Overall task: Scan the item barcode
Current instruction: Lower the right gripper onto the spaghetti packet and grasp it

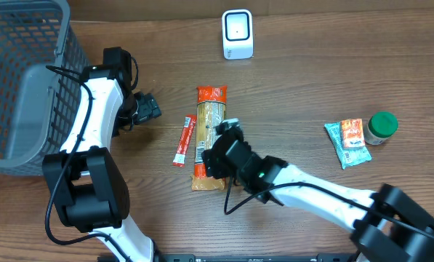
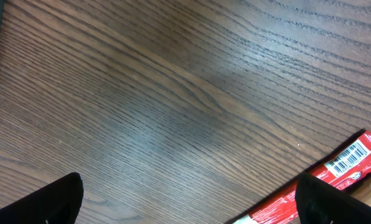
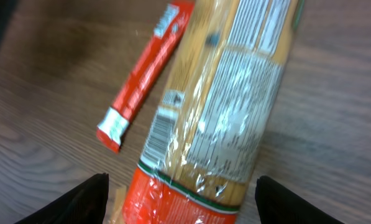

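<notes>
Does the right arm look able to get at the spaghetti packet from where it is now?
Probably yes. The right pincer hangs open directly over the spaghetti packet, one finger on either side, with nothing covering it. The red sachet lies beside it, apart, out of the way.

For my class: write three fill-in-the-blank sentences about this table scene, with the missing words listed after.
1. The jar has a ____ lid.
2. The right gripper is over the pasta packet, a finger on either side, with its jaws ____.
3. The scanner is ____ in colour.
Missing words: green, open, white.
</notes>
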`<state>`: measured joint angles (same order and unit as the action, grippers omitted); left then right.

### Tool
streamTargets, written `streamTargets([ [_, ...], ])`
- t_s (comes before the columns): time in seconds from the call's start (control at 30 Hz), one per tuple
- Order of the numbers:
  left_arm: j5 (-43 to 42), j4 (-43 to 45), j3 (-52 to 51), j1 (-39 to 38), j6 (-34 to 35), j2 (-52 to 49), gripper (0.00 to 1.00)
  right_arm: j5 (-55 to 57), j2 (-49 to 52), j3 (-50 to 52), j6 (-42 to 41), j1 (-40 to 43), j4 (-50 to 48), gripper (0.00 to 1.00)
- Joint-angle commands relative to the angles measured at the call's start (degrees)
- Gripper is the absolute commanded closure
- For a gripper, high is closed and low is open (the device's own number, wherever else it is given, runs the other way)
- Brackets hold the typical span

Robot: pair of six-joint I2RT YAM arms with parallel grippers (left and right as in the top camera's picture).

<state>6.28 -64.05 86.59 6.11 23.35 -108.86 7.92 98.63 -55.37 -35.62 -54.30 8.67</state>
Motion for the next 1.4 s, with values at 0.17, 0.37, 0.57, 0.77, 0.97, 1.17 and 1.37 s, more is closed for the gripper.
streamTargets([
  [0.17, 0.3, 0.0, 0.1, -0.1, -1.5, 1.0, 0.0, 6.6, 4.0, -0.3, 0.0, -0.9, -1.1, 0.3],
  [0.37, 0.3, 0.0, 0.1, -0.2, -1.5, 1.0, 0.01, 6.0, 4.0, -1.4, 0.5, -1.4, 2.9, 0.32],
  [0.57, 0.3, 0.0, 0.1, -0.2, -1.5, 1.0, 0.0, 4.3, 4.7, -1.6, 1.5, -1.6, 3.1, 0.32],
  [0.77, 0.3, 0.0, 0.1, -0.2, -1.5, 1.0, 0.0, 0.0, 6.3, -1.6, 4.2, -1.6, 1.5, 0.32],
  [0.97, 0.3, 0.0, 0.1, -0.2, -1.5, 1.0, 0.0, 1.8, 6.3, -2.1, 4.2, -1.3, 3.3, 0.32],
  [1.17, 0.3, 0.0, 0.1, -0.1, -1.5, 1.0, 0.0, 4.5, 6.3, -7.4, 4.2, 0.2, 16.0, 0.32],
  [1.37, 0.3, 0.0, 0.1, -0.2, -1.5, 1.0, 0.0, 4.5, 6.3, -10.4, 4.7, 1.9, 24.9, 0.27],
])
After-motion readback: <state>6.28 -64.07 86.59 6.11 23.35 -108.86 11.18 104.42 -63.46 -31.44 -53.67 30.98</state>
